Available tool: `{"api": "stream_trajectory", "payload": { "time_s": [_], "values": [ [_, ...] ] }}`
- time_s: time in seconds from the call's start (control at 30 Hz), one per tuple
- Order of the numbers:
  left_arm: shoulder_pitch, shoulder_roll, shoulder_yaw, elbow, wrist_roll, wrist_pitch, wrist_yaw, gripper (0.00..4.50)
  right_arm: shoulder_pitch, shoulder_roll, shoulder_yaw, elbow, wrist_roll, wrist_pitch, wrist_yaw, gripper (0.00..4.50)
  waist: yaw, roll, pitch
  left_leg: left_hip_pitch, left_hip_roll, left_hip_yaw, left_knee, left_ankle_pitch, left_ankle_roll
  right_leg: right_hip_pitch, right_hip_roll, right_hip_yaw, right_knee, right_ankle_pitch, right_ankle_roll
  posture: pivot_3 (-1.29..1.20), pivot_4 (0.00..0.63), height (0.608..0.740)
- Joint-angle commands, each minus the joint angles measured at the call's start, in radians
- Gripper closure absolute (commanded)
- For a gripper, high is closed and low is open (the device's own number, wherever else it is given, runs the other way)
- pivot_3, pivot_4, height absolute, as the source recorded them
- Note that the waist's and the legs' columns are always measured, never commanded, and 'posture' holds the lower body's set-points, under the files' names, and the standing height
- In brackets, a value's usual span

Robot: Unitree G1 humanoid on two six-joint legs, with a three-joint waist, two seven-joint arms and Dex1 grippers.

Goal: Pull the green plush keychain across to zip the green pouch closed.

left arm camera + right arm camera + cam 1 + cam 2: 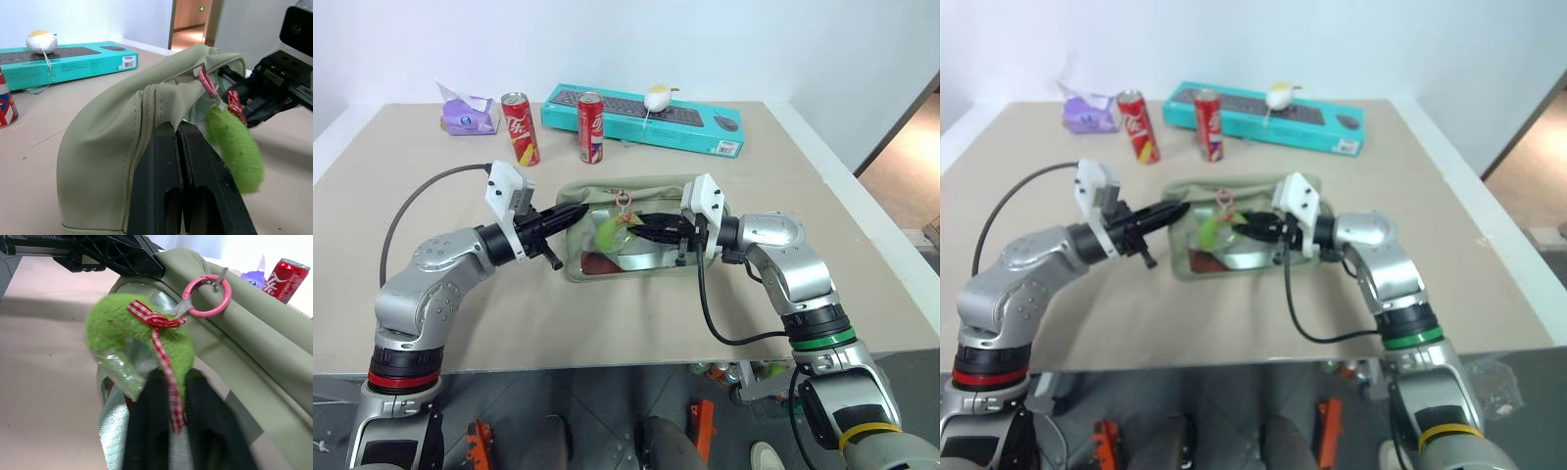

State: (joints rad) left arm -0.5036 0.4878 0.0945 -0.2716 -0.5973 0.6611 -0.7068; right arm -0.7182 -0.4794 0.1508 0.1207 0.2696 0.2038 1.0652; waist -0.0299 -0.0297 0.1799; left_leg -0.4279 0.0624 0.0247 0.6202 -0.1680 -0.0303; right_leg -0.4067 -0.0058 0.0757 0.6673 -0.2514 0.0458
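In the middle of the frame, the left gripper [570,212], fingers pressed together, pinches the left end of the green pouch [651,257], probably to steady it. The right gripper [641,232] is closed on the green plush keychain [607,233], ready to pull. Behind on the beige table [607,323] stand two red cans [520,128]; a white wall lies beyond.
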Motion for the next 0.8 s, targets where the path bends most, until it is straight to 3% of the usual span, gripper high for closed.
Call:
{"api": "stream_trajectory", "payload": {
  "time_s": [0.03,0.5,0.8],
  "values": [
    [-0.005,0.002,-0.017,-0.006,-0.008,-0.002,-0.015,4.5,-0.009,-0.007,-0.039,-0.037,0.015,-0.009,-0.013,4.42,0.0,0.0,0.0,0.0,0.0,0.0,0.0,0.0,0.0,0.0,0.0,0.0,0.0,0.0,0.0,0.0,0.15,0.74],
    [-0.015,0.0,-0.016,0.012,-0.012,0.002,-0.022,4.5,-0.065,-0.051,-0.137,-0.195,0.151,0.105,-0.015,4.42,0.001,0.0,0.0,0.0,0.0,0.0,0.0,0.0,0.0,0.0,0.0,0.0,0.0,0.0,0.0,0.0,0.15,0.74],
    [-0.018,0.003,-0.019,0.025,-0.01,0.002,-0.042,4.5,-0.116,-0.115,-0.148,-0.143,0.133,0.07,0.019,4.42,0.004,0.0,0.0,-0.001,0.0,0.0,0.0,0.0,0.0,0.0,0.0,0.0,-0.001,0.0,0.0,0.0,0.15,0.74]
  ]
}}
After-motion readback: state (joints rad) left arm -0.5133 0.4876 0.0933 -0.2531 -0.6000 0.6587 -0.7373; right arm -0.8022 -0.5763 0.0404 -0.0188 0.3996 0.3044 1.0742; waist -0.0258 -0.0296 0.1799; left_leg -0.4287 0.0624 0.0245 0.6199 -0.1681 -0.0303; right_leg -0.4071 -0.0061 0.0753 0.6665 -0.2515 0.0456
